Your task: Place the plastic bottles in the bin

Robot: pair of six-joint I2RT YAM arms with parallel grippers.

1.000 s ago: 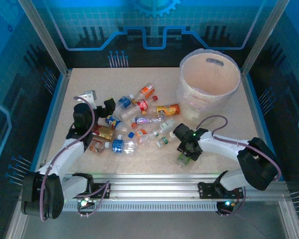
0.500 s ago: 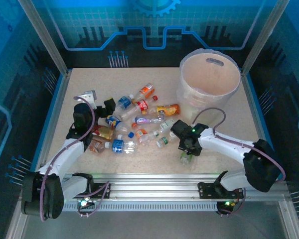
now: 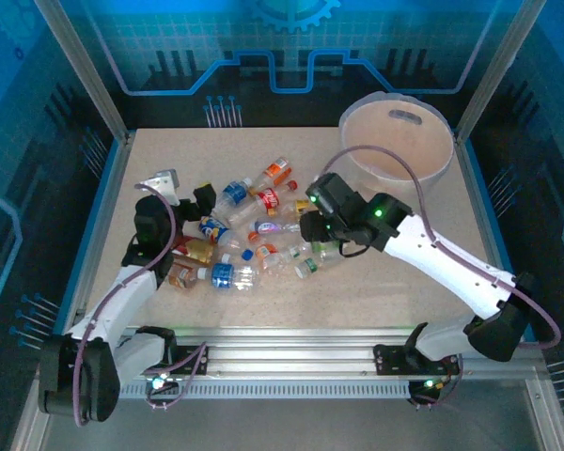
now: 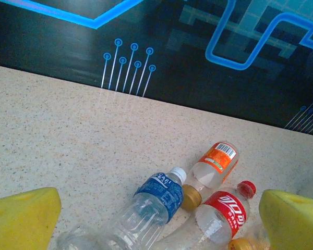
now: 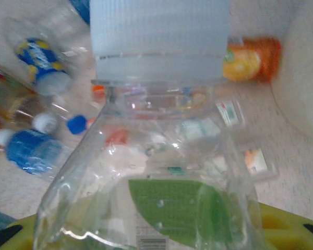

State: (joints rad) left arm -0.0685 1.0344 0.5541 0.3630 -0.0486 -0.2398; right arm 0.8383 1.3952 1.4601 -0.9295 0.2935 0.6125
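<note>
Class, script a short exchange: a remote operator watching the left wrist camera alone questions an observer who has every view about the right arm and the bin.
Operator: Is the right gripper holding anything?
Observer: Yes, the right gripper grips a clear green-label bottle.
Operator: Where is the bin?
Observer: The bin stands at the far right corner of the table.
Operator: Is the gripper over it?
Observer: No, it hangs above the bottle pile, left of the bin.
</note>
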